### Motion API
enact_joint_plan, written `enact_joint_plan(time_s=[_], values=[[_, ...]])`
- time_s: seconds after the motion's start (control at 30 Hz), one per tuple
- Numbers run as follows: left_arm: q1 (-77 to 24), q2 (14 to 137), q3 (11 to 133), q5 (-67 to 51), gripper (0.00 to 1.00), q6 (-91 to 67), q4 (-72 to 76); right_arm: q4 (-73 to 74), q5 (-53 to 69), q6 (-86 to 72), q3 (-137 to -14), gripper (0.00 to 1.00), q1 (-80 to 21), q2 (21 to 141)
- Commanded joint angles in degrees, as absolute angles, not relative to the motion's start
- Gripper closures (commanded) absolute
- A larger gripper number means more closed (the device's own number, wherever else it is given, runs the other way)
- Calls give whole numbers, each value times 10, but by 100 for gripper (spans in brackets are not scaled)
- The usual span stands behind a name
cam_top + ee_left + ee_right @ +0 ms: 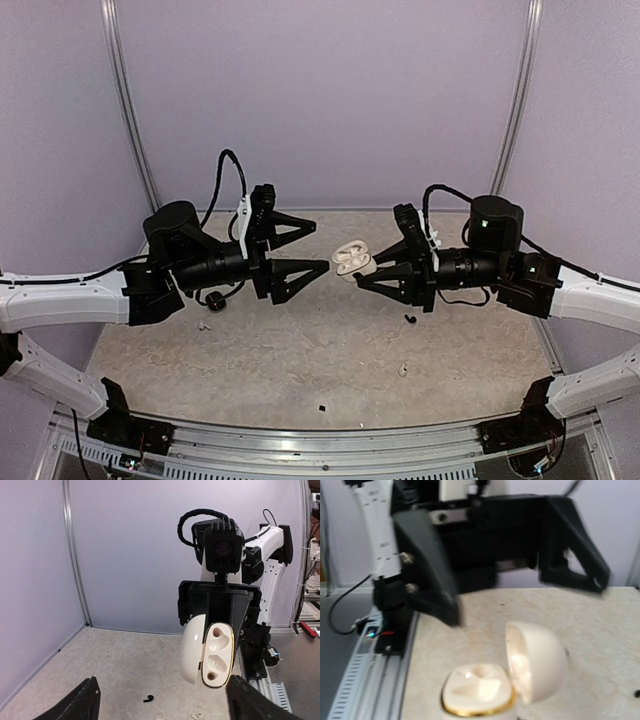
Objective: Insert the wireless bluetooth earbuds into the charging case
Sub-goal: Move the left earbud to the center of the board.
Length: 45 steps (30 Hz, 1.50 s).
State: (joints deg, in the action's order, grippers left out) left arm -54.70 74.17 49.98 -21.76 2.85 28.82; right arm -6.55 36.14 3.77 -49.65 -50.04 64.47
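My right gripper is shut on the white charging case and holds it above the table with its lid open. In the left wrist view the case faces the camera and both gold-rimmed wells are empty. It also shows in the blurred right wrist view, where the right fingers are hidden. My left gripper is open and empty, just left of the case; its fingers frame the bottom corners of the left wrist view. A black earbud and a white earbud lie on the table below the right gripper.
Another white earbud lies under the left arm, and a small black piece lies near the front rail. The left wrist view shows a black earbud and a white one on the table. Walls enclose the table on three sides.
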Motion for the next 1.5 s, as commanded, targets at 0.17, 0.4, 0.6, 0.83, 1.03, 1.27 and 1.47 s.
enact_joint_plan(time_s=[0.17, 0.4, 0.6, 0.83, 1.03, 1.27, 1.47], values=[[-498, 660, 398, -126, 1, -90, 394, -136, 347, -25, -447, 100, -433, 584], [-503, 706, 367, -139, 1, -48, 368, -171, 368, 24, -397, 100, -427, 527], [-557, 761, 346, -84, 1, -8, 414, -172, 377, 72, -378, 100, -428, 493], [-610, 857, 347, -69, 6, -2, 490, -153, 386, 117, -381, 100, -429, 480], [-628, 930, 364, -73, 11, -2, 524, -129, 372, 136, -390, 100, -429, 479], [-666, 1028, 421, -51, 19, 24, 515, -138, 352, 112, -393, 100, -428, 484], [-693, 1104, 466, -20, 25, 23, 513, -140, 336, 101, -388, 100, -428, 479]])
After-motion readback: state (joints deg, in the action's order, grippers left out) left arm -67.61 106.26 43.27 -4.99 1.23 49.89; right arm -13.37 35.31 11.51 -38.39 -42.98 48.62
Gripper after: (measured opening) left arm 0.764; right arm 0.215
